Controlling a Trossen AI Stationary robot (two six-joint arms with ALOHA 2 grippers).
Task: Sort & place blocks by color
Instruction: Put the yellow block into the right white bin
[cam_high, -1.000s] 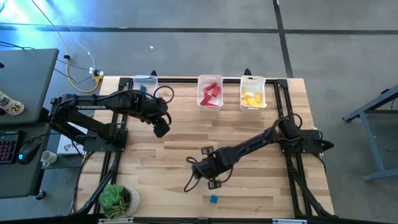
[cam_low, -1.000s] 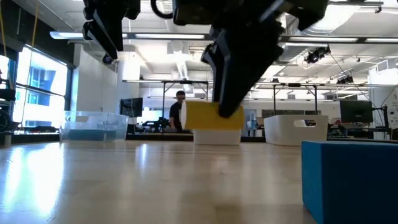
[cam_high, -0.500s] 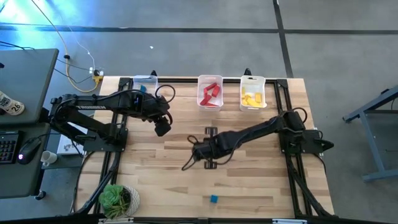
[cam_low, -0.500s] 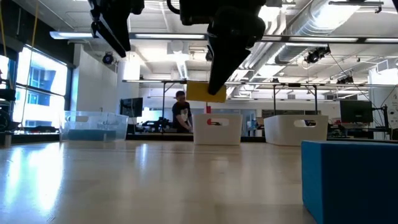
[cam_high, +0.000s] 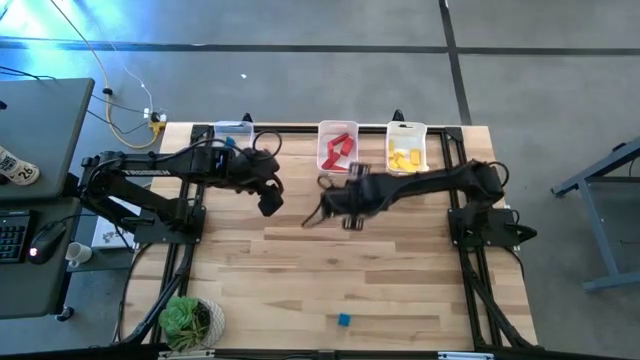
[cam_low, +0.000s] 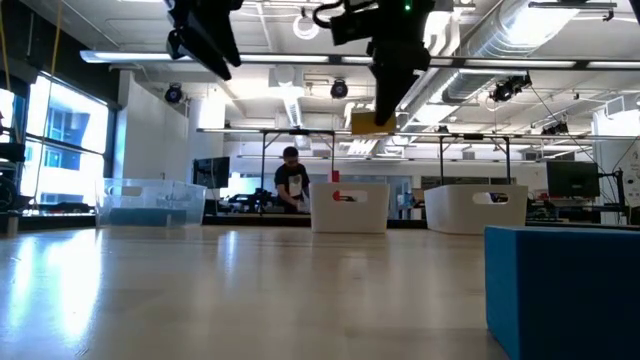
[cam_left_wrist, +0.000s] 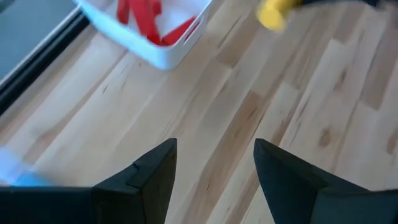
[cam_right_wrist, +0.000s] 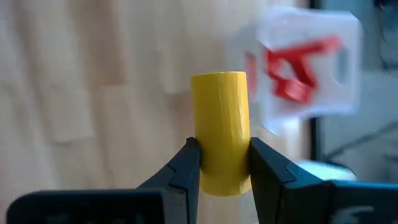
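My right gripper (cam_high: 330, 200) hovers over the table's middle, just near of the red bin (cam_high: 338, 148), shut on a yellow round-ended block (cam_right_wrist: 219, 124). The block also shows in the low view (cam_low: 370, 122) and the left wrist view (cam_left_wrist: 273, 11). My left gripper (cam_high: 268, 200) hangs open (cam_left_wrist: 214, 149) above bare wood, left of the right gripper. Red bars lie in the red bin and yellow blocks in the yellow bin (cam_high: 406, 148). A blue cube (cam_high: 343, 320) rests flat on the table near the near edge. My right gripper pinches the yellow block between its two fingers (cam_right_wrist: 186, 168), on the block's sides near one end (cam_right_wrist: 219, 177). The rest of the block sticks out beyond the fingertips. The fingers come slanting down from above. The block is lifted clear of the table.
A third bin with blue blocks (cam_high: 233, 131) stands at the far edge, left of the red bin. A potted plant (cam_high: 190, 322) sits at the near left corner. The blue cube looms close in the low view (cam_low: 565, 290). Bare wood lies between the arms and the near edge.
My right gripper, still shut on the yellow block, has risen and travelled from near the blue cube toward the far edge, ending just short of the red bin. My left gripper has drifted a little toward the right.
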